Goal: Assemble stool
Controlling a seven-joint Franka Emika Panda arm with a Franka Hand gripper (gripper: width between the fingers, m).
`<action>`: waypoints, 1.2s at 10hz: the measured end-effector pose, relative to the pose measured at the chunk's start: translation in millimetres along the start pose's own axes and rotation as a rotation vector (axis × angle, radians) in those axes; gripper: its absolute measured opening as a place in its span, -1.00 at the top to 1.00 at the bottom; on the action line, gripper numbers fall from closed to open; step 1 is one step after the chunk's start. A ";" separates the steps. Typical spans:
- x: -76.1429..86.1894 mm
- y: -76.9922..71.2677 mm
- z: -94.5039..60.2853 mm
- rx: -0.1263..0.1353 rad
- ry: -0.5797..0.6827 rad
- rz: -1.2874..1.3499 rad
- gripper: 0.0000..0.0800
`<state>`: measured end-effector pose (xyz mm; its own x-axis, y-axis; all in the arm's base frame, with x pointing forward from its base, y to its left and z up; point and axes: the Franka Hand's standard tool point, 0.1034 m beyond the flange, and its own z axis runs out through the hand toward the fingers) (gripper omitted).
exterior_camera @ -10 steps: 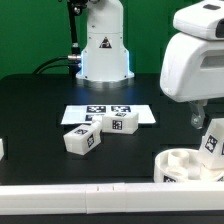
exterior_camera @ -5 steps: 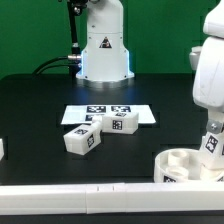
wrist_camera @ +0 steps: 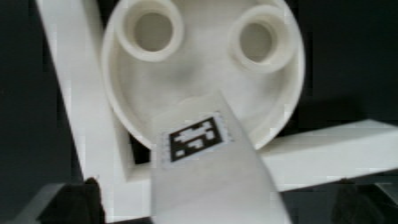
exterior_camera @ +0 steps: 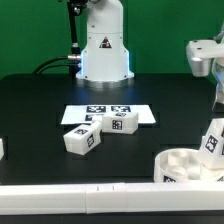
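Seat: the round white seat (exterior_camera: 185, 165) sits on the black desk (exterior_camera: 40, 110) at the near edge, on the exterior view's right. It lies right along the long white rail (exterior_camera: 90, 200). The wrist view shows two round holes in the seat (wrist_camera: 205, 70).
Standing leg: one tagged block, the standing leg (exterior_camera: 213, 140), stands in the seat with a slight lean. In the wrist view the standing leg (wrist_camera: 214, 175) fills the middle, tag up.
Loose legs: the left loose leg (exterior_camera: 82, 138) and the right loose leg (exterior_camera: 122, 123) lie close together mid-desk, well apart from the seat.
Tool: the tool (exterior_camera: 216, 95) has its jaws wide and holds nothing. It hangs with its jaws around the top of the standing leg.
Marker board: the marker board (exterior_camera: 110, 111) lies flat just beyond the loose legs.
Arm base: the arm base (exterior_camera: 103, 45) is on the far side, centre.
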<state>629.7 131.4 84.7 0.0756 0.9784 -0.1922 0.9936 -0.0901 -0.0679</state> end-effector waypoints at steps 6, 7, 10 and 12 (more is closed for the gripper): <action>-3.6 -1.2 9.3 0.009 -0.012 0.053 0.01; -3.7 -1.3 9.6 0.009 -0.012 0.121 0.16; -11.8 1.7 11.5 0.004 -0.008 0.411 0.16; -14.3 -0.9 12.6 0.029 -0.017 0.743 0.16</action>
<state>626.6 115.1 75.2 0.7253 0.6549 -0.2122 0.6786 -0.7321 0.0601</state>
